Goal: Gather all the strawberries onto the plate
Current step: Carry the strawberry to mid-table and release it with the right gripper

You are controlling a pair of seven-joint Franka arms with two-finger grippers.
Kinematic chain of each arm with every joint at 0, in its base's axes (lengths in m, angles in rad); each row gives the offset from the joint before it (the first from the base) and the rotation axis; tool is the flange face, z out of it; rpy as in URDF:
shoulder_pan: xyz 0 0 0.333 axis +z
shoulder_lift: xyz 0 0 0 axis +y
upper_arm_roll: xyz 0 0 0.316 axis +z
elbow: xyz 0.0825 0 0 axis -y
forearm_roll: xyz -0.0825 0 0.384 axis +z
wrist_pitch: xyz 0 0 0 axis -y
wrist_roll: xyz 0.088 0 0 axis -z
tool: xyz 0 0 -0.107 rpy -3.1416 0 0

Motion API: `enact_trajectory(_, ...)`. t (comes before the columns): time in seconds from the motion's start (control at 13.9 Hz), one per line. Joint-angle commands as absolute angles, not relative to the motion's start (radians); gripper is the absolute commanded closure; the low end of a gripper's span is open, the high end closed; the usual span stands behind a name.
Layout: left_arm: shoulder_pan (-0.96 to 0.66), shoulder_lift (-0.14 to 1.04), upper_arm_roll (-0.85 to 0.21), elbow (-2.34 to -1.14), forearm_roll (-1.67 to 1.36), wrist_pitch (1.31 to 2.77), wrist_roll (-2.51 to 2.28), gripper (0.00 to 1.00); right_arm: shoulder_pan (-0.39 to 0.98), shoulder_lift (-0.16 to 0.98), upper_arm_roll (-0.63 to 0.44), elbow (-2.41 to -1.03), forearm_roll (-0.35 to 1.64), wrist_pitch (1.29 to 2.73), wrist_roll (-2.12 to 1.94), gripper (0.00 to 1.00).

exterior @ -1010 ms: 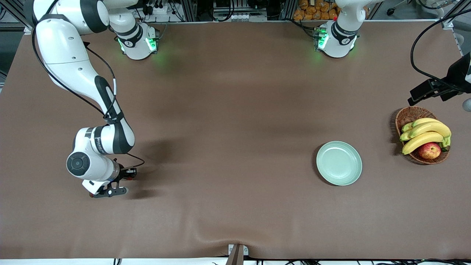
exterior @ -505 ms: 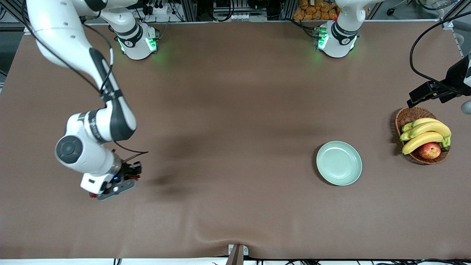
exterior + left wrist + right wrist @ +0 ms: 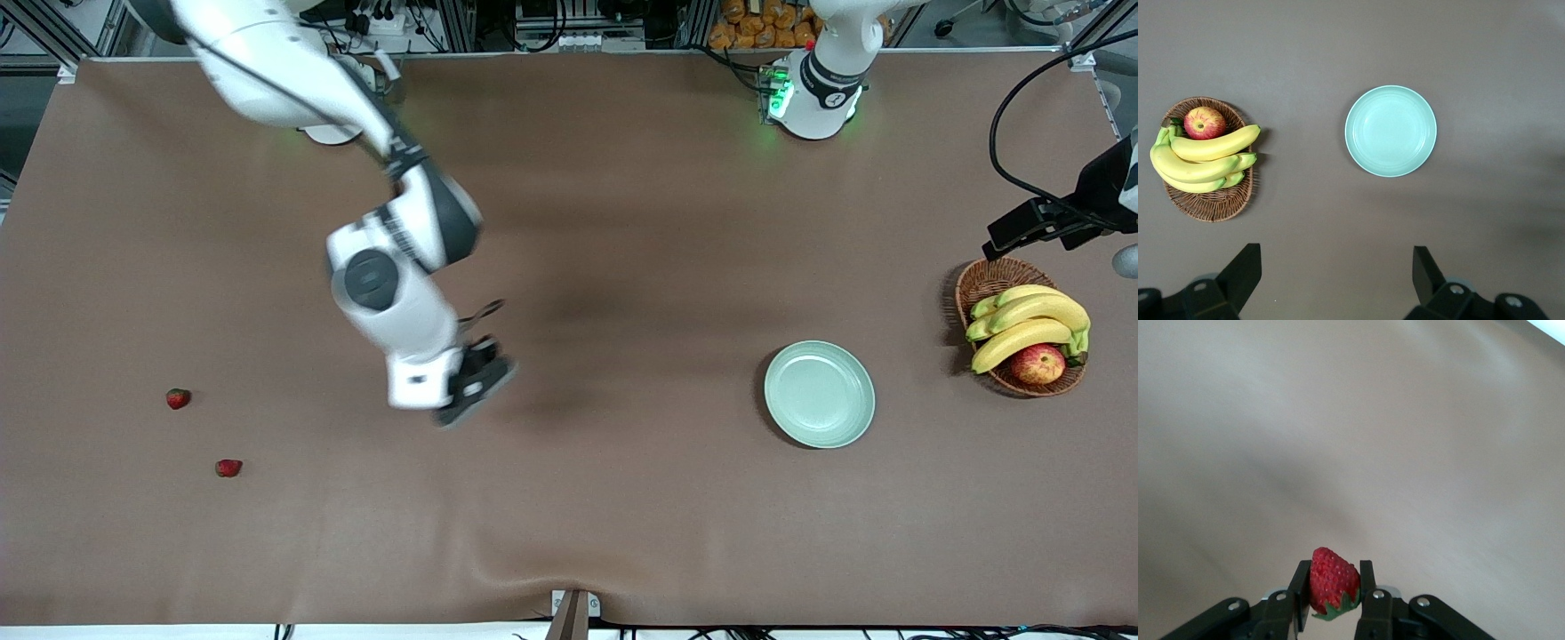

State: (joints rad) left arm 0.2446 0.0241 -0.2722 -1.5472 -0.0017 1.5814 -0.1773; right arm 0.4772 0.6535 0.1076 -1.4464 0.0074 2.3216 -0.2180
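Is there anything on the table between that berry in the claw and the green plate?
Nothing visible. The right claw, up over the middle of the table, grips a strawberry, and only bare brown tabletop lies from there to the plate. The fruit basket sits past the plate.

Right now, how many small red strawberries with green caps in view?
3. One small red strawberry is pinched in the right gripper, over bare brown table. Two lie on the table toward the right arm's end: one farther from the front camera, one nearer. None in the pale mint-green round plate.
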Motion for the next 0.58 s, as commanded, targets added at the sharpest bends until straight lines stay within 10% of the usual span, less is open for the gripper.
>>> enact_trajectory(0.0,0.253,0.023,-0.278,-1.545,-0.018,1.575,-0.164,0.0,0.538,0.741,0.103,-1.391,0.003,2.437,-0.201,1.0)
enact_trajectory(0.5,0.25,0.021,-0.279,-1.543,-0.018,1.566,-0.163,0.0,0.702,0.915,0.101,-1.28,0.003,2.557,-0.132,1.0)
